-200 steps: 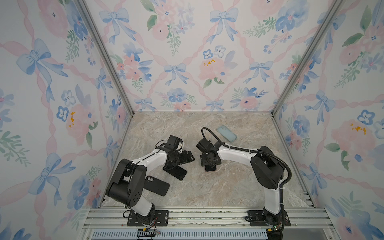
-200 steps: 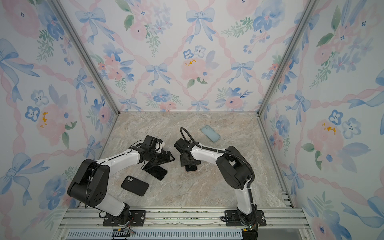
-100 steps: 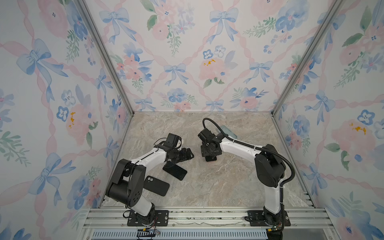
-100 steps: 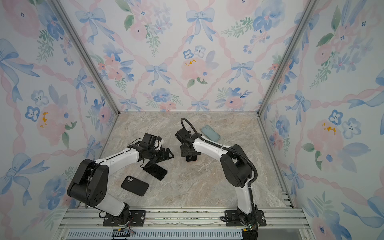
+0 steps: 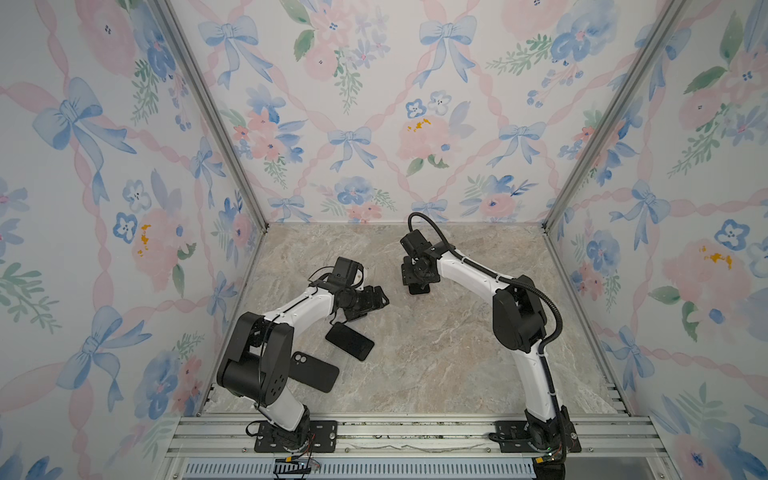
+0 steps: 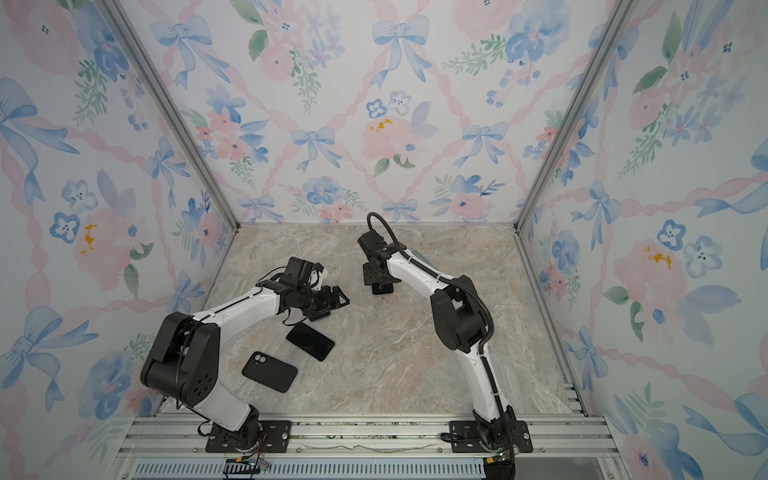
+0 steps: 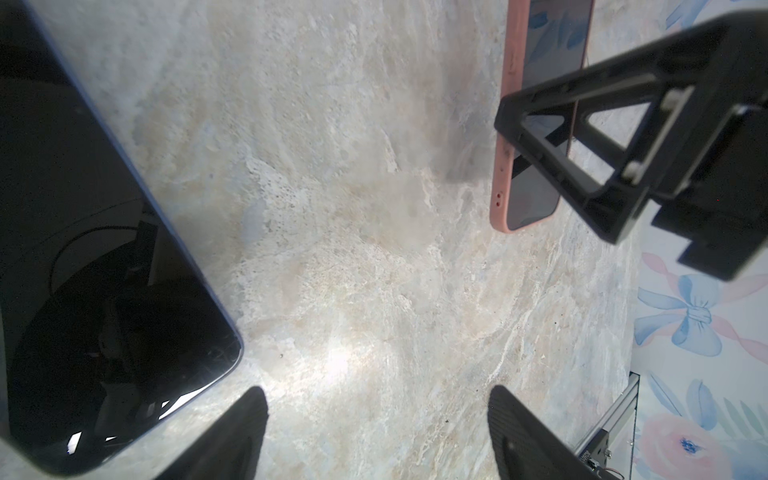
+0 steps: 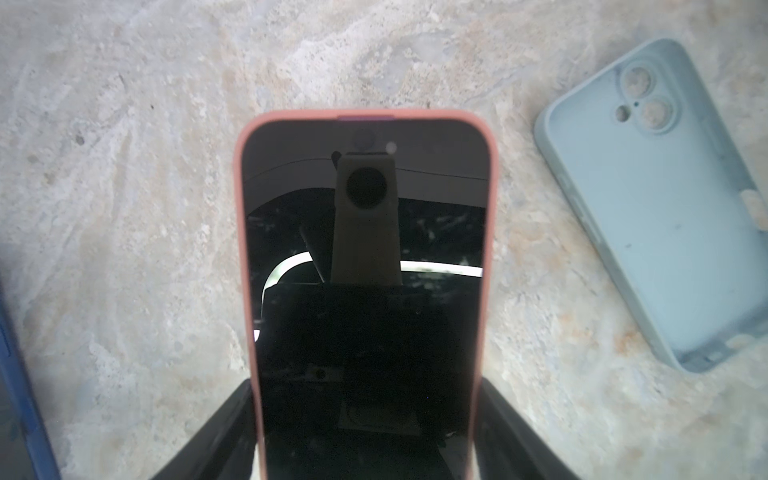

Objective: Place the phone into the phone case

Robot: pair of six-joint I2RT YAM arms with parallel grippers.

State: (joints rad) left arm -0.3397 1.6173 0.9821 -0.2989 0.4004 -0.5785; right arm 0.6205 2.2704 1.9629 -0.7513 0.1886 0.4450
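Lying flat on the table [image 5: 457, 353] near the left arm's base, the black phone case [image 5: 313, 371] shows its back and camera cutout. Just beyond it, a little apart, the black phone [image 5: 350, 341] rests screen up. The left end effector [image 5: 371, 304] hovers past the phone's far end, its fingers spread wide; in the left wrist view only bare marble shows between them. Further right, the right end effector [image 5: 417, 284] points down. Its fingers [image 8: 224, 432] press against both long edges of a pink-cased phone [image 8: 365, 249], pinching it across its width a little above the table. A light blue case [image 8: 652, 199] lies flat near that phone.
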